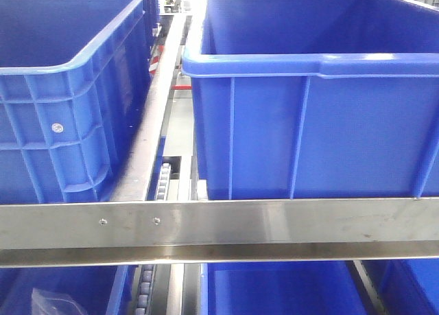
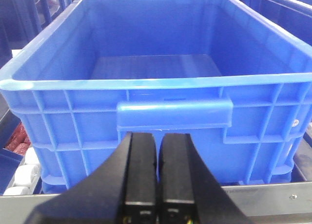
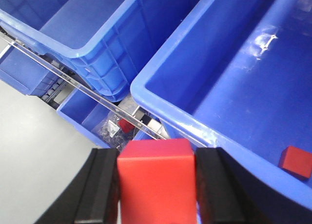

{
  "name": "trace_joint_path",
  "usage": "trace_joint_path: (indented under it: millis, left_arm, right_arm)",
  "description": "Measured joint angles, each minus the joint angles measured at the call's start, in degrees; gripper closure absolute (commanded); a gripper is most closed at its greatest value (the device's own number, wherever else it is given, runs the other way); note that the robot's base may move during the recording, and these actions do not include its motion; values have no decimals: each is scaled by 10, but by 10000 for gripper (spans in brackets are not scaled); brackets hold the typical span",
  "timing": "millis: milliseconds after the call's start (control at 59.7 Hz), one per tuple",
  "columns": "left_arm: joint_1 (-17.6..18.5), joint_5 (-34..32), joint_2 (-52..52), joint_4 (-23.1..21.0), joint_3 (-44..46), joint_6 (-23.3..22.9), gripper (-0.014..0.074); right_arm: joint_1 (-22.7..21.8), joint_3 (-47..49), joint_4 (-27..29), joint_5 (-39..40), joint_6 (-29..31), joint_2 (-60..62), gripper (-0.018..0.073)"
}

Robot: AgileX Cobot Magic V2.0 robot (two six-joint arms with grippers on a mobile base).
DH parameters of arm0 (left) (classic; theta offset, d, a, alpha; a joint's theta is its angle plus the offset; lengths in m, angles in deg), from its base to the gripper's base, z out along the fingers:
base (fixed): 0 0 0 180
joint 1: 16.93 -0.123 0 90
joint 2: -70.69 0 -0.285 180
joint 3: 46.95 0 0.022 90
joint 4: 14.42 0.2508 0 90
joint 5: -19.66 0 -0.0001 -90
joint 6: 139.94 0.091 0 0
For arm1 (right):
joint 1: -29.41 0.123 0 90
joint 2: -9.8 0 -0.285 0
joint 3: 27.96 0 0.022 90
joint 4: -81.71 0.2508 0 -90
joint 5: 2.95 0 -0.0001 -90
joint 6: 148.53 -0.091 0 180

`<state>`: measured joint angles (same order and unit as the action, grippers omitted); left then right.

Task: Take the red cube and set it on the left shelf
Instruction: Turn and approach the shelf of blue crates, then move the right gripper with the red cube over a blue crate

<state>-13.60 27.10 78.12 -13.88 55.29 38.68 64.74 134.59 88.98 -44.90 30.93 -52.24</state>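
Observation:
In the right wrist view my right gripper (image 3: 156,158) is shut on a red cube (image 3: 157,182), which fills the gap between the black fingers. It hangs above the near rim of a blue bin (image 3: 219,72). A second red cube (image 3: 295,161) lies inside that bin at the lower right. In the left wrist view my left gripper (image 2: 157,142) is shut and empty, in front of the handle of an empty blue bin (image 2: 156,107). Neither gripper shows in the front view.
The front view shows two blue bins (image 1: 68,88) (image 1: 315,95) side by side on a shelf behind a metal rail (image 1: 219,226), with roller track between them. More blue bins sit on the lower level (image 1: 274,287). Below the rail a lower bin holds plastic-bagged parts (image 3: 117,126).

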Motion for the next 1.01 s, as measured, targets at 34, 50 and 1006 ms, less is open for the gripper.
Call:
trace_joint_path:
  millis: [34,50,1006]
  left_arm:
    - [0,0,0,0,0,0,495]
    - [0,0,0,0,0,0,495]
    - [0,0,0,0,0,0,495]
  right_arm:
    - [0,0,0,0,0,0,505]
    - [0,0,0,0,0,0,505]
    - [0,0,0,0,0,0,505]
